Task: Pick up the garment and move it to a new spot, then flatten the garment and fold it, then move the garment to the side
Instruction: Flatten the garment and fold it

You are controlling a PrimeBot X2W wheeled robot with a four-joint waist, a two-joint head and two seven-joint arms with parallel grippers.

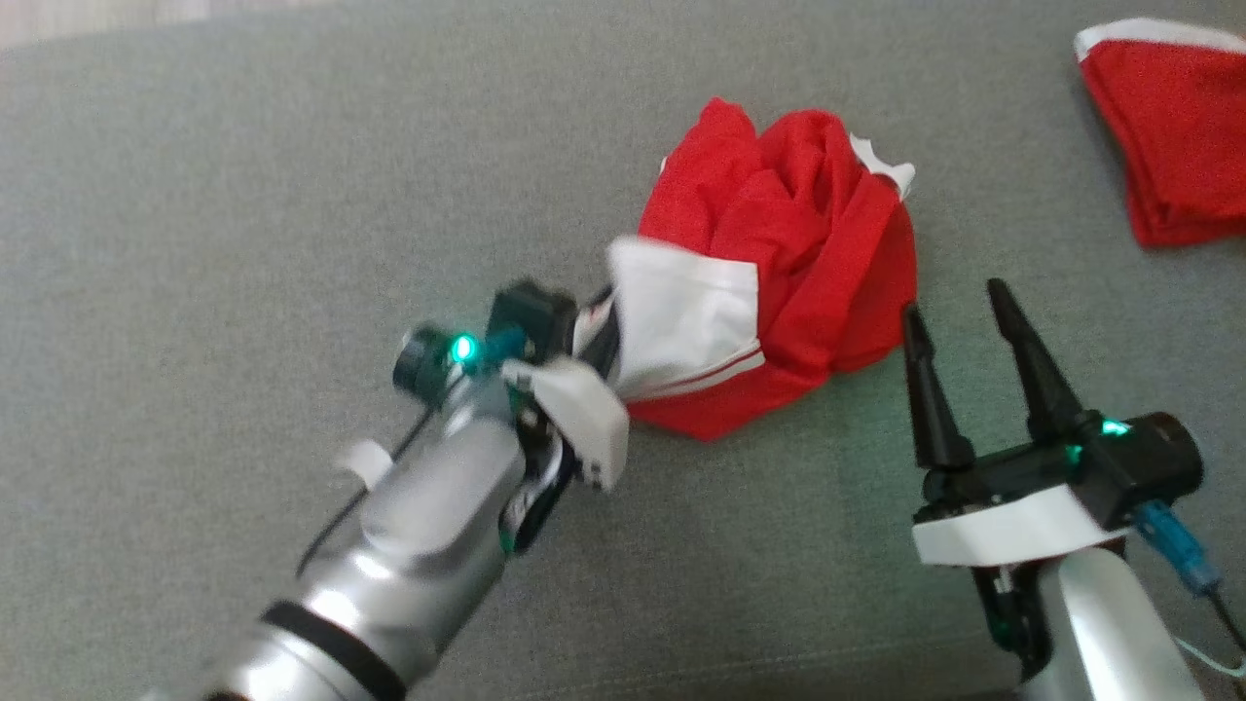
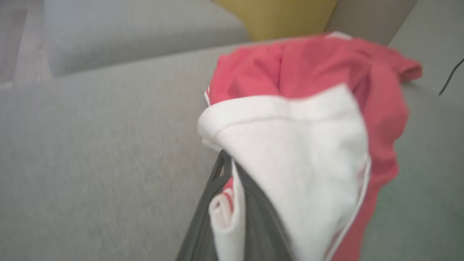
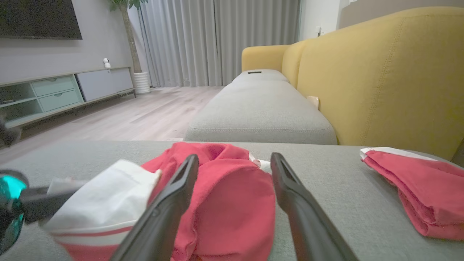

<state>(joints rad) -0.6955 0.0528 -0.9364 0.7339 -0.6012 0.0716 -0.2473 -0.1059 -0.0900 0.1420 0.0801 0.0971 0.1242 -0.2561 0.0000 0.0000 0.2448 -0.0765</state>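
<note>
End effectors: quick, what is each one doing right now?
Left end effector: closed on the red and white garment.
Right end effector: open, holding nothing.

Home living room, yellow sofa [image 3: 380,72] with grey seat cushions [image 3: 261,116], wall-mounted TV [image 3: 40,18] over low cabinet [image 3: 58,94], full-length curtains [image 3: 217,40], potted plant [image 3: 139,78], wood floor [image 3: 145,112].

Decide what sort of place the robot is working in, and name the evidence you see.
Most likely a home living room: a sofa with a yellow back and grey seats, a television on the wall above a low media cabinet, and floor-length curtains beside a potted plant.
</note>
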